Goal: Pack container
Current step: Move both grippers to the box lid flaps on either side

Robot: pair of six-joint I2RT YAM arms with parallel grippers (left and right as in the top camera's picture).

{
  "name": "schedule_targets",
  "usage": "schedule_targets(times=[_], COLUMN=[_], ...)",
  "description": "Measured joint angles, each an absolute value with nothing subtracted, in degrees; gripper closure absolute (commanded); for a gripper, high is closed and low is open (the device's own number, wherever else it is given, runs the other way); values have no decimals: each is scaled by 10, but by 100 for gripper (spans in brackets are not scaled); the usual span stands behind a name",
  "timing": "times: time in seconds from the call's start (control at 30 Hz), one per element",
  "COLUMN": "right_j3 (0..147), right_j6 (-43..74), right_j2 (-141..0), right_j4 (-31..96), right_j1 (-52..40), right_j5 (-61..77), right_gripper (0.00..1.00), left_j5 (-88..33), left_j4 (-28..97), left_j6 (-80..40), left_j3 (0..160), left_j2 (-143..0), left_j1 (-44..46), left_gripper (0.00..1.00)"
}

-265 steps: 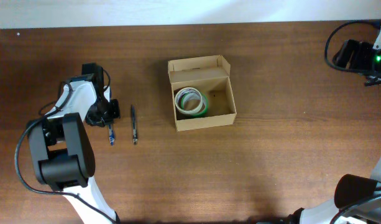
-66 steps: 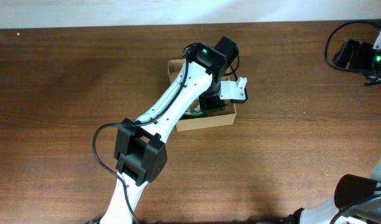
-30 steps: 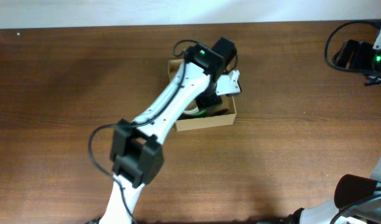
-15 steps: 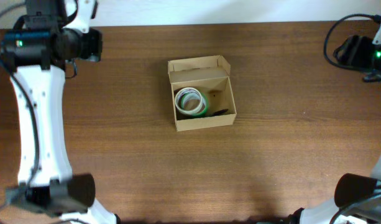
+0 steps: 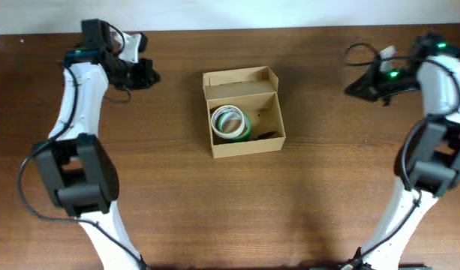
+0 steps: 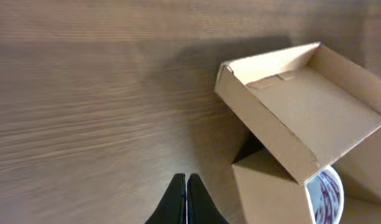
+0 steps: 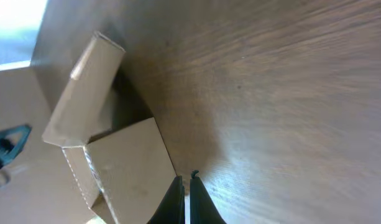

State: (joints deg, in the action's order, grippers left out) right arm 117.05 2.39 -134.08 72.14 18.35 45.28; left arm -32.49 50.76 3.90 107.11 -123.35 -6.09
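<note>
open cardboard container mid-worktop, both arms out at the far corners

the brown wooden worktop [image 5: 230, 217] carries the tan container [image 5: 248, 147] at its middle, a little toward the far edge, with its lid flap [image 5: 241, 78] standing open on the far side. the left gripper [image 5: 147, 73] hangs near the far left corner and the right gripper [image 5: 356, 88] near the far right corner, both well apart from the box. each wrist view shows its fingers pressed together with nothing between them. inside the box, a white tape roll [image 5: 228, 120] lies on a green tape roll [image 5: 248, 130] by the left wall, and a dark slim object [image 5: 269, 136] lies in the near right corner.
</note>
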Motion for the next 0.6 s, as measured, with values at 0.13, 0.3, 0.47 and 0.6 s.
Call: schedule_targets(times=[0.13, 0.3, 0.47, 0.6], right_j3=[1170, 1170, 1170, 1170], right_j6=[25, 26, 26, 28], right_j2=[-1376, -1400, -1409, -1409], right_j4=[700, 675, 646, 632], right_j1=[140, 91, 53, 38], right_j5=[471, 480, 480, 479], right_gripper=[96, 96, 96, 96], left_j5=[-364, -398, -439, -455], left_j4=[489, 466, 430, 411], left_j6=[21, 4, -8, -23], left_j3=[1065, 1062, 1061, 1061], left_j2=[-1289, -1344, -1381, -1399], left_j1=[-52, -32, -3, 21], left_gripper=[98, 98, 98, 98])
